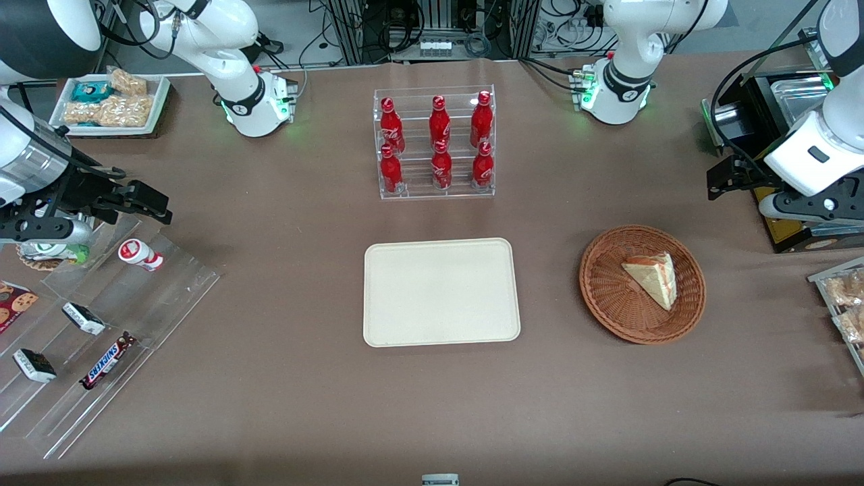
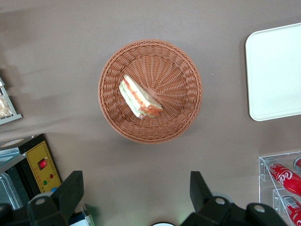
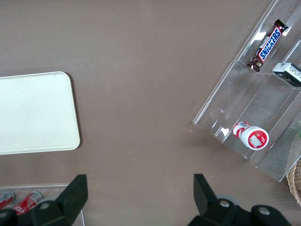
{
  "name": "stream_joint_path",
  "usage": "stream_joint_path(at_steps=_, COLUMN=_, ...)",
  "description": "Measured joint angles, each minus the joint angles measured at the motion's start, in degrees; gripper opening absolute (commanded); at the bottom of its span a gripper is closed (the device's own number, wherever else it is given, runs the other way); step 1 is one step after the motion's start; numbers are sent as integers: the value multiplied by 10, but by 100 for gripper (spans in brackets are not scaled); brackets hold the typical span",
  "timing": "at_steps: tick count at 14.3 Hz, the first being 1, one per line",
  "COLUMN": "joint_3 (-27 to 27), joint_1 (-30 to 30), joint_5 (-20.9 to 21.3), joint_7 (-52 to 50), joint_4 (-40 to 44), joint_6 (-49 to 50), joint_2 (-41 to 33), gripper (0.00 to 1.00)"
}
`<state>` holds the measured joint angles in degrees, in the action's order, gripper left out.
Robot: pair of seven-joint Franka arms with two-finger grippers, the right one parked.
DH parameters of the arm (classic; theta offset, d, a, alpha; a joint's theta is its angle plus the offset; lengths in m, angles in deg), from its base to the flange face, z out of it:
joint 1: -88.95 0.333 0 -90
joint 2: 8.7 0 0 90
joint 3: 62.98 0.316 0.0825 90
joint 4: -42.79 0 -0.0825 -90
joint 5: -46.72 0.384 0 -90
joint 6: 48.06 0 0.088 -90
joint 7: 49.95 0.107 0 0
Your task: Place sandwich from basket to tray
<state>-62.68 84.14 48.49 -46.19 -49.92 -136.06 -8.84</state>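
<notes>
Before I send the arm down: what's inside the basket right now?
Only the sandwich, lying in the basket. The weave under it is hidden. The gripper hangs apart from the basket toward the working arm's end, jaws open and empty.

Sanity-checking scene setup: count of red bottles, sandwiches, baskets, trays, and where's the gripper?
Red bottles: 6
Sandwich: 1, in the basket
Baskets: 2
Trays: at least 2
Total: at least 11
Gripper: open, above the table beside the basket
</notes>
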Motion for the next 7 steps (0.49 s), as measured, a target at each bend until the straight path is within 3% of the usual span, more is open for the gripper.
stream_joint_path(at_steps=7, joint_3=1, joint_1=0, joint_5=0, joint_7=0, joint_4=-2, joint_6=11, joint_2=0, gripper=100)
